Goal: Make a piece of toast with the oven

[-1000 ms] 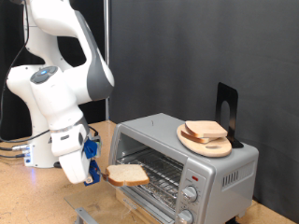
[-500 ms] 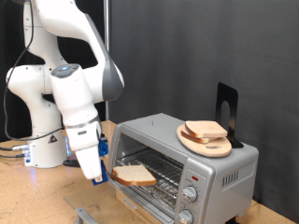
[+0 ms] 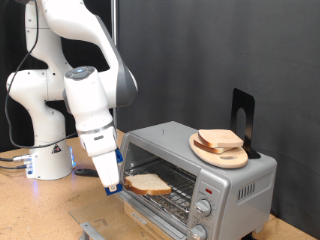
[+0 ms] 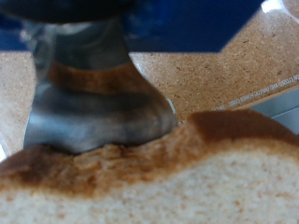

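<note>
At the centre of the exterior view, the piece of toast (image 3: 150,183) is held with a metal utensil in the gripper (image 3: 112,183), at the open mouth of the oven (image 3: 200,170). More bread is seen on a wooden plate (image 3: 212,152) atop the oven. In the wrist view, the crust (image 4: 140,159) is against the utensil's metal above the bench (image 4: 224,75).

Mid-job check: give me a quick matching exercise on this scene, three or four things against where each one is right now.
Things:
1. piece of toast
2. wooden plate
3. hand
4. round knobs

Places:
a. on top of the oven, carrying more bread slices
b. on the oven's front panel, under a red light
c. held at the oven's open mouth, over the wire rack
d. at the toast's edge on the exterior view's left, gripping a metal utensil

Pairs: 1-c, 2-a, 3-d, 4-b
</note>
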